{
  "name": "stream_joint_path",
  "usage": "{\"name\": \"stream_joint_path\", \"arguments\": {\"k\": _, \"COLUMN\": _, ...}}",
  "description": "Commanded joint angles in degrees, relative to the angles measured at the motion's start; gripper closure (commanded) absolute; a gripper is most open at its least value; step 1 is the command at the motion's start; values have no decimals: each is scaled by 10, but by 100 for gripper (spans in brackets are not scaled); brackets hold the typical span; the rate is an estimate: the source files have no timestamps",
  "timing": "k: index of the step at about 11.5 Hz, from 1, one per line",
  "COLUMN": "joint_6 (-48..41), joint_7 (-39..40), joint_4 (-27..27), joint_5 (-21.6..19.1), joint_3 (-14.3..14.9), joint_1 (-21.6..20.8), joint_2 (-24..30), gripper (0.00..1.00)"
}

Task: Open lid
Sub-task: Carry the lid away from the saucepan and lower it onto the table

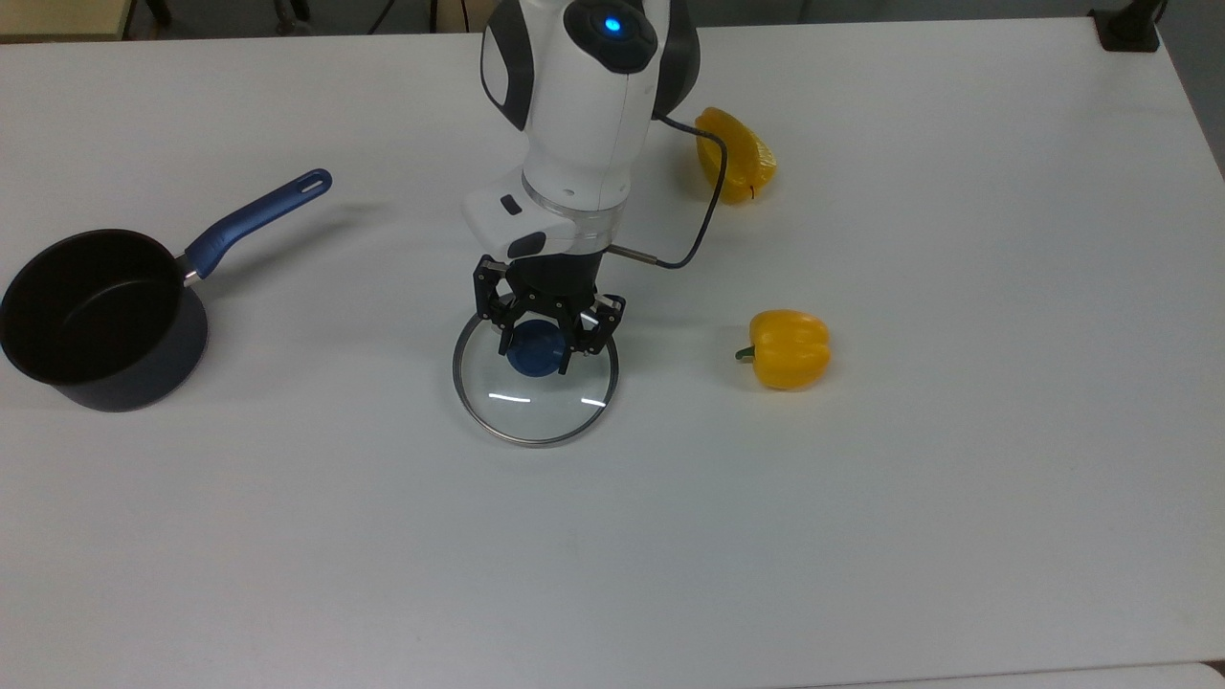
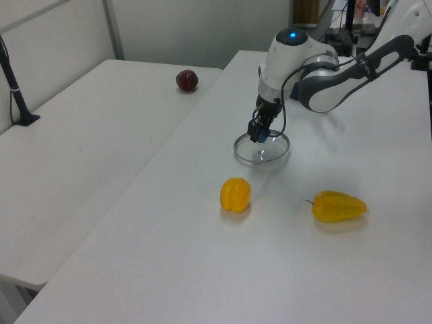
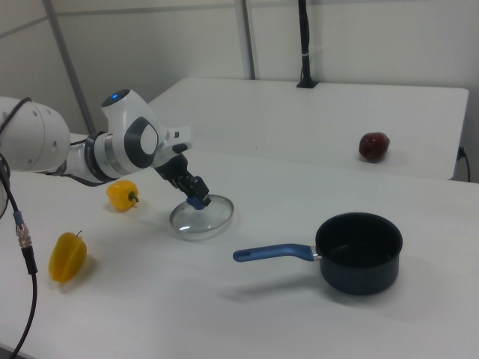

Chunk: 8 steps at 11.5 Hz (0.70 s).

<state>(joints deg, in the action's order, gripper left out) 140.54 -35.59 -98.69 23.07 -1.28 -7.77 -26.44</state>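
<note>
1. White table (image 1: 957, 526) carries everything in the top view; a second white table (image 2: 81, 148) adjoins it on the left view's left, with a dark red fruit (image 2: 187, 80) on it.
2. White-shelled arm (image 1: 584, 124) reaches down over the middle of the table, a blue light on its upper joint and a black cable looping off toward the top view's right.
3. Dark saucepan (image 1: 100, 321) with a blue handle stands open at the top view's left edge, well apart from the arm.
4. Clear glass lid (image 1: 536, 392) with its thin metal rim sits near the table's middle, between the saucepan and the round yellow pepper (image 1: 787, 348). It appears to lie on or just above the surface; I cannot tell which.
5. Black gripper (image 1: 538, 346) points down onto the lid, its fingers closed around the blue knob (image 1: 532, 356).
6. Long yellow pepper (image 1: 735, 155) lies beyond the round one, just beside the arm's cable in the top view.
</note>
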Motion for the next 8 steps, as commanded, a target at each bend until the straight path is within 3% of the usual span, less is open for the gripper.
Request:
{"name": "stream_joint_path", "arguments": {"k": 1, "joint_6": 14, "joint_7": -34, "joint_4": -3, "joint_5": 16, "joint_3": 7, "joint_1": -8, "joint_2": -1, "gripper": 62}}
{"name": "stream_joint_path", "arguments": {"k": 3, "joint_6": 13, "joint_7": -36, "joint_4": -3, "joint_5": 15, "joint_3": 7, "joint_1": -8, "joint_2": -2, "gripper": 56}}
{"name": "stream_joint_path", "arguments": {"k": 4, "joint_6": 11, "joint_7": -37, "joint_4": -3, "joint_5": 15, "joint_3": 7, "joint_1": -9, "joint_2": -4, "gripper": 32}}
{"name": "stream_joint_path", "arguments": {"k": 6, "joint_6": 5, "joint_7": -55, "joint_4": -3, "joint_5": 15, "joint_3": 7, "joint_1": -10, "joint_2": -2, "gripper": 21}}
{"name": "stream_joint_path", "arguments": {"k": 8, "joint_6": -18, "joint_7": -55, "joint_4": -2, "joint_5": 15, "joint_3": 7, "joint_1": -9, "joint_2": 8, "gripper": 0}}
